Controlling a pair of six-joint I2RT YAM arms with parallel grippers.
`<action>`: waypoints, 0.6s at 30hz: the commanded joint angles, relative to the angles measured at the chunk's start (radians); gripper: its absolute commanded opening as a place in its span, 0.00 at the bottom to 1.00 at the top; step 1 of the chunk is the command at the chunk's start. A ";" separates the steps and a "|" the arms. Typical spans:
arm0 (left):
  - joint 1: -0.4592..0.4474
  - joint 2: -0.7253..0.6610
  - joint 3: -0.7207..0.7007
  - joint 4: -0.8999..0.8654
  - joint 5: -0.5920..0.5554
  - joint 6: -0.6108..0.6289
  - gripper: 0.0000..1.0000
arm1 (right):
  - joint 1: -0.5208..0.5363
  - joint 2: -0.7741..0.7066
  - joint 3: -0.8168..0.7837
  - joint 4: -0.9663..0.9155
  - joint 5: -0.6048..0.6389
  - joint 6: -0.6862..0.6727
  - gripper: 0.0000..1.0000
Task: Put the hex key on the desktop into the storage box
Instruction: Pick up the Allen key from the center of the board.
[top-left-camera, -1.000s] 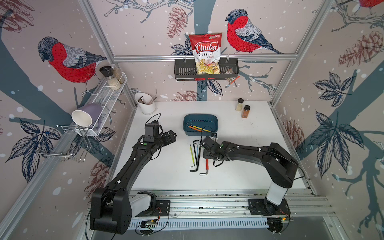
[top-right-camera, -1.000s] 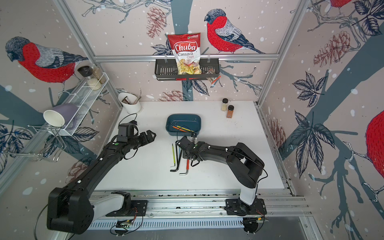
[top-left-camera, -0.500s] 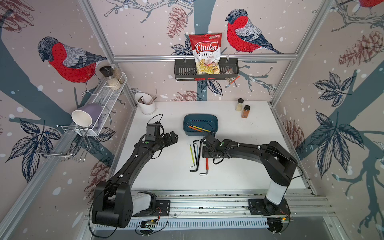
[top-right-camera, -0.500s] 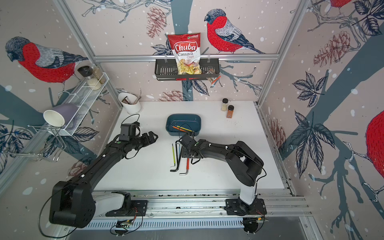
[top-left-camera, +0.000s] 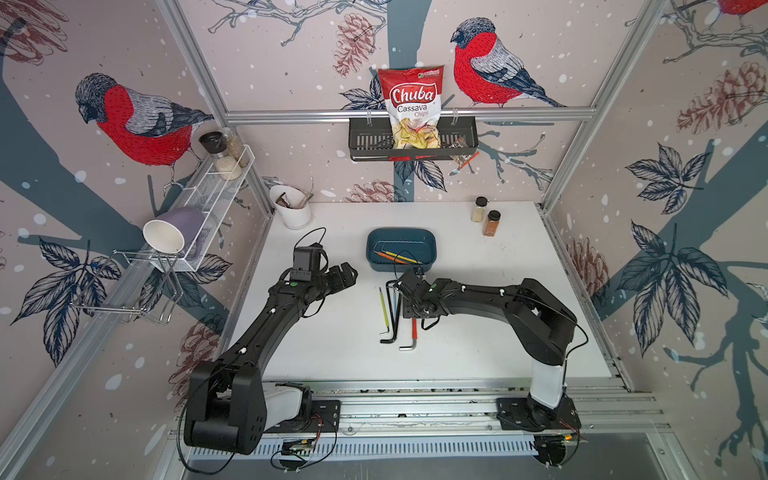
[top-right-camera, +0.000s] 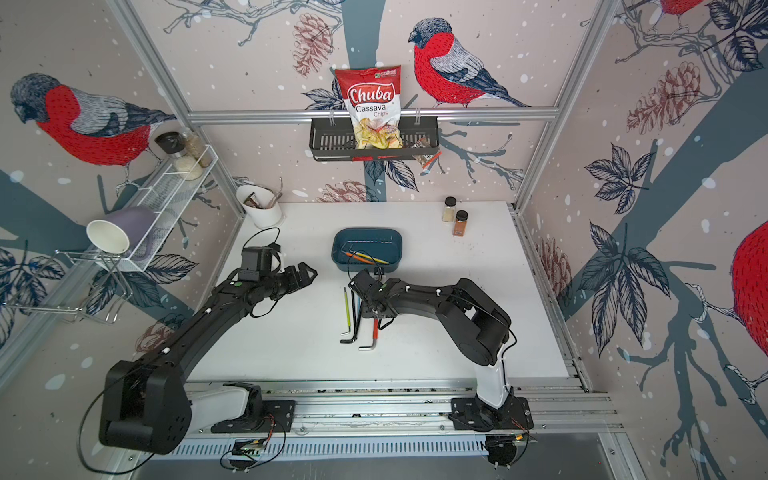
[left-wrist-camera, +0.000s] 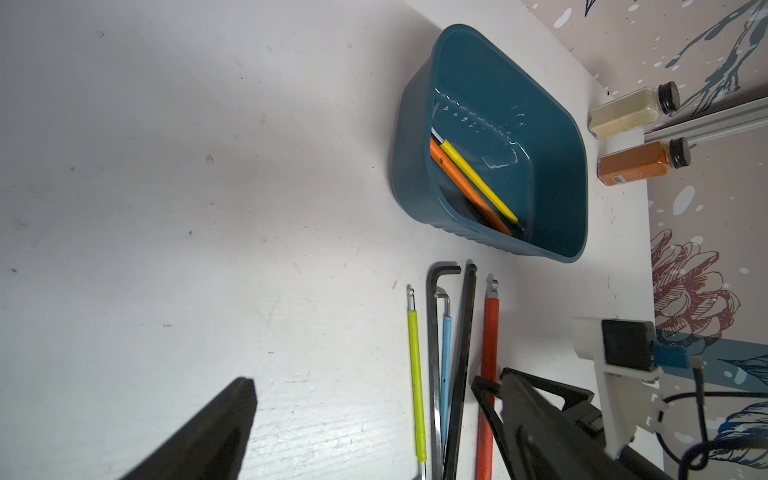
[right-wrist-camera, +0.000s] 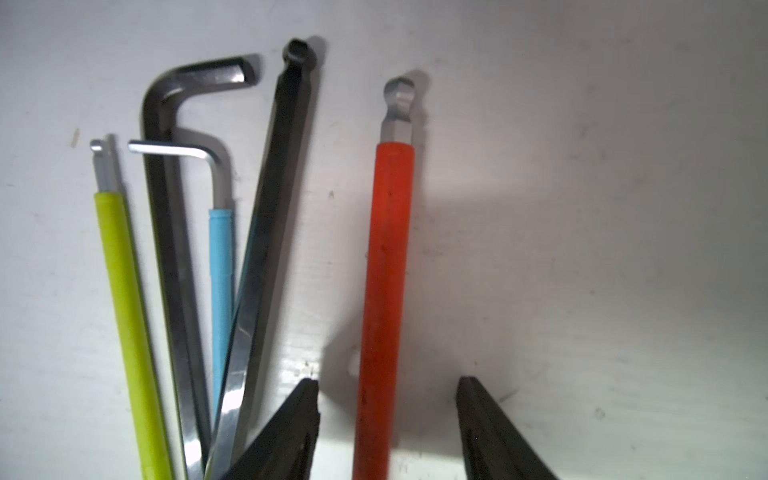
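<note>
the right wrist view alone settles the right fingers (right-wrist-camera: 286, 432): they stand half apart on either side of the red hex key (right-wrist-camera: 386, 291), with a strip of bare desk (right-wrist-camera: 582, 249) showing on each side of its sleeve, so nothing is gripped. in both top views the arm's wrist sits over that spot and the gap cannot be read. there the red hex key (top-left-camera: 414, 330) shows only its bent end and the lower part of its sleeve, lying flat on the desk in front of the storage box (top-left-camera: 371, 249) and apart from it.

the left wrist view shows what lies in the box: a yellow hex key (left-wrist-camera: 478, 178) and an orange hex key (left-wrist-camera: 451, 170) side by side along one wall. it also shows a blue hex key (left-wrist-camera: 446, 353) between two black hex keys (left-wrist-camera: 462, 353), with a green hex key (left-wrist-camera: 416, 374) just beside them. from above the blue one is just a thin strip.

the left fingers (top-left-camera: 347, 274) hang spread, holding nothing, above bare desk and well apart from the keys. both of them enter their own wrist view.
</note>
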 joint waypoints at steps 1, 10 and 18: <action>0.002 0.002 0.008 -0.011 0.010 0.013 0.95 | 0.002 0.031 -0.027 -0.012 -0.069 0.034 0.50; 0.002 -0.006 0.009 -0.011 0.010 0.014 0.95 | 0.001 0.033 -0.062 -0.001 -0.072 0.035 0.23; 0.002 -0.007 0.007 -0.009 0.012 0.012 0.95 | -0.032 -0.034 -0.130 0.022 -0.072 0.019 0.01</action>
